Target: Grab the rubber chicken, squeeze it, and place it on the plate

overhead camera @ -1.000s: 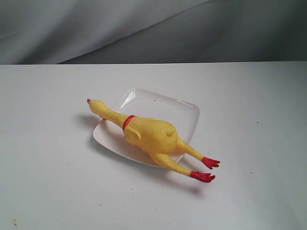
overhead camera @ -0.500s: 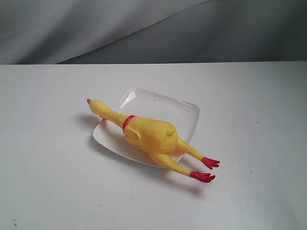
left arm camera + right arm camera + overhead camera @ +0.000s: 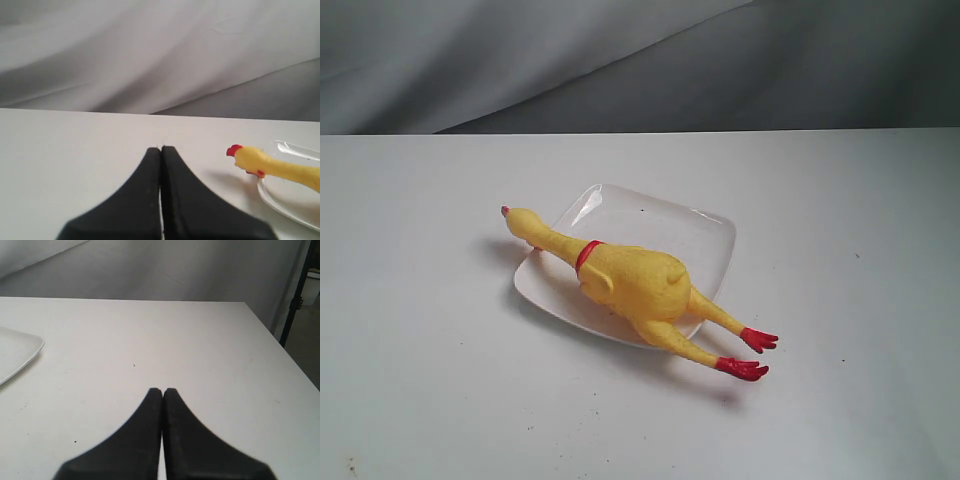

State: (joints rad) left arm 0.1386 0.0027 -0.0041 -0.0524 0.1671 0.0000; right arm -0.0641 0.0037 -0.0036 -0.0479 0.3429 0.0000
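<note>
The yellow rubber chicken (image 3: 630, 282) lies across the white square plate (image 3: 705, 235), its head (image 3: 520, 220) hanging past one rim and its red feet (image 3: 750, 352) past the opposite rim on the table. Neither arm appears in the exterior view. In the left wrist view my left gripper (image 3: 161, 149) is shut and empty above bare table, with the chicken's head (image 3: 248, 158) and a bit of the plate (image 3: 285, 210) off to one side. My right gripper (image 3: 162, 390) is shut and empty too, a corner of the plate (image 3: 17, 352) showing at the frame's edge.
The white table (image 3: 440, 380) carries only the plate and chicken. A grey cloth backdrop (image 3: 620, 60) hangs behind its far edge. The right wrist view shows the table's side edge (image 3: 280, 347) and a dark stand pole (image 3: 295, 295) beyond it.
</note>
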